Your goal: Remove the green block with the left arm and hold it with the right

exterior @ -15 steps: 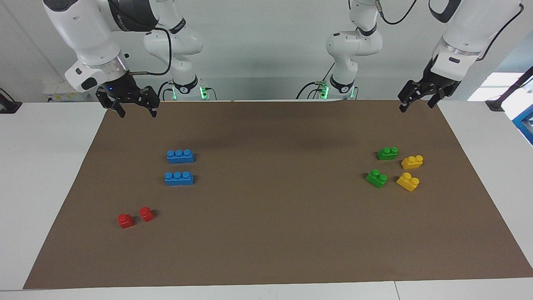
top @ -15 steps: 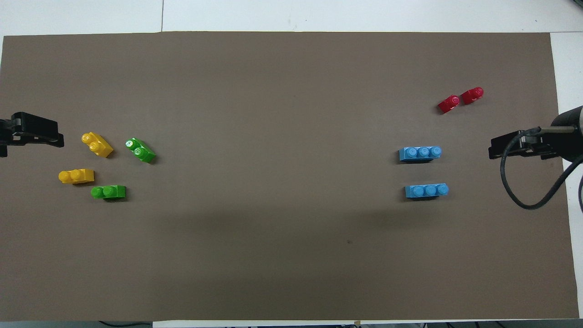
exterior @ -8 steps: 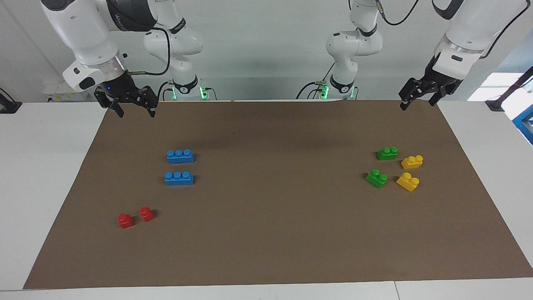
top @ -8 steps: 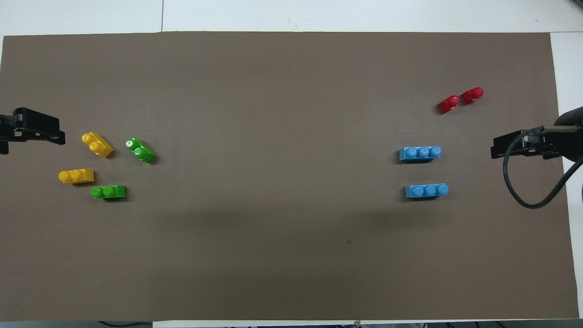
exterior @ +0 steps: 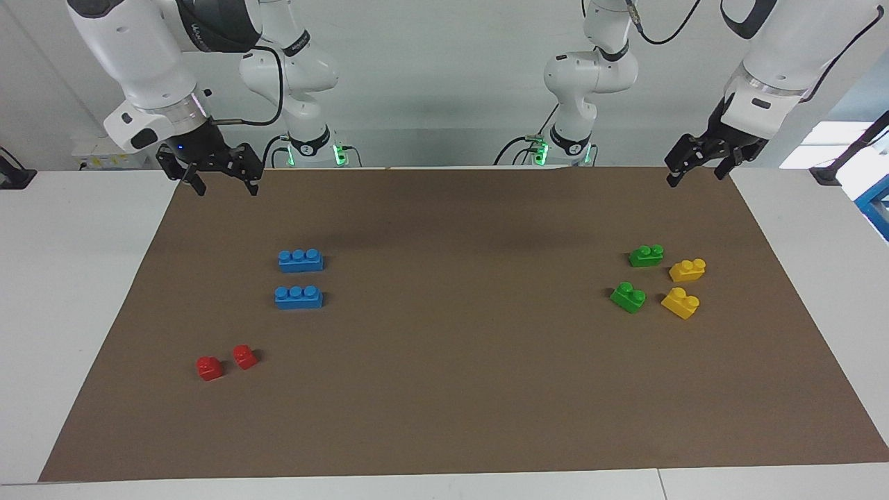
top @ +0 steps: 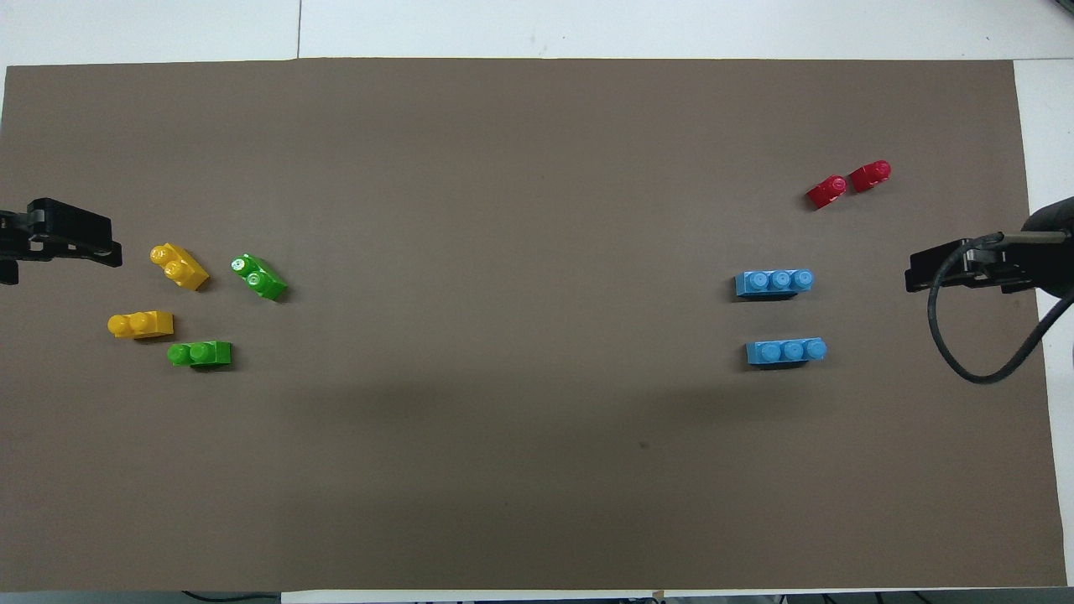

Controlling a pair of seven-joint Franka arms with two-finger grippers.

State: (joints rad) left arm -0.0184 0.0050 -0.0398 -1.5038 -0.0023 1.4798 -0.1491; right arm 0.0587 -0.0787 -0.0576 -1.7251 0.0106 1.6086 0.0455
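Two green blocks lie on the brown mat toward the left arm's end: one green block (exterior: 646,255) (top: 200,354) nearer to the robots, the other green block (exterior: 628,297) (top: 260,278) a little farther out. Both have two studs and lie free. My left gripper (exterior: 696,175) (top: 60,243) hangs open and empty in the air over the mat's edge at that end, well apart from the blocks. My right gripper (exterior: 229,187) (top: 956,273) hangs open and empty over the mat's edge at the right arm's end.
Two yellow bricks (exterior: 687,269) (exterior: 680,303) lie right beside the green ones. Two blue three-stud bricks (exterior: 300,260) (exterior: 298,296) and two small red bricks (exterior: 209,367) (exterior: 244,356) lie toward the right arm's end. The brown mat (exterior: 451,389) covers most of the white table.
Both grippers have held still, staying open. No brick has moved.
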